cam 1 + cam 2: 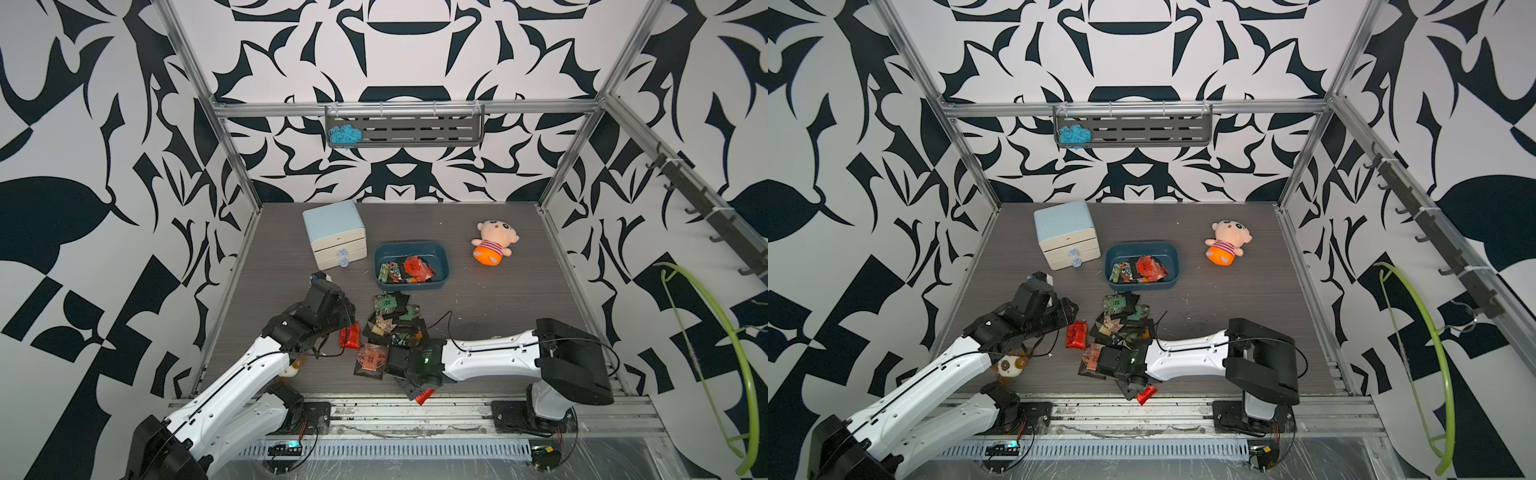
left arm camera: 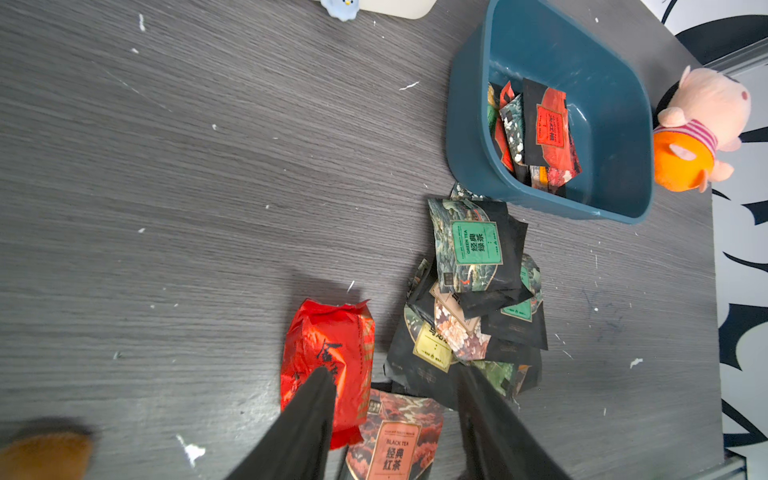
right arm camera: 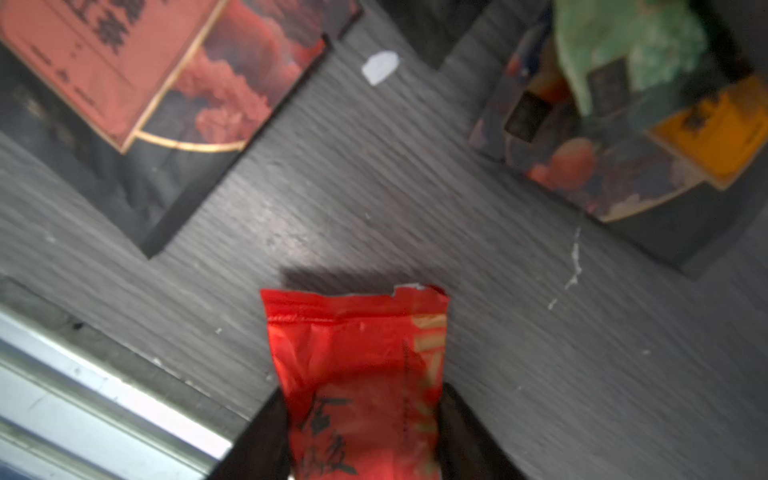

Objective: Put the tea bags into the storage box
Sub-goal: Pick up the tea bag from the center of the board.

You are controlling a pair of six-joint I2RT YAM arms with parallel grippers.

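The storage box [image 1: 444, 266] [image 1: 1177, 266] [image 2: 469, 124] is a dark teal tray at mid-table holding several tea bags [image 1: 409, 268] [image 2: 540, 129]. A pile of dark tea bags [image 1: 392, 320] [image 1: 1121, 318] [image 2: 473, 266] lies in front of it. My left gripper [image 2: 395, 386] [image 1: 351, 322] hangs open over a red tea bag [image 2: 328, 345] [image 1: 350, 336] and a black-tea sachet [image 2: 395, 440], holding nothing. By the table's front edge, my right gripper [image 3: 361, 415] [image 1: 419, 390] is closing on another red tea bag [image 3: 357, 353] [image 1: 427, 395] [image 1: 1146, 394].
A pale blue and cream drawer cabinet [image 1: 334, 235] stands left of the box, a plush doll [image 1: 494, 243] [image 2: 698, 133] to its right. A small plush toy [image 1: 1011, 365] lies under the left arm. The metal rail [image 1: 415, 409] runs along the front edge.
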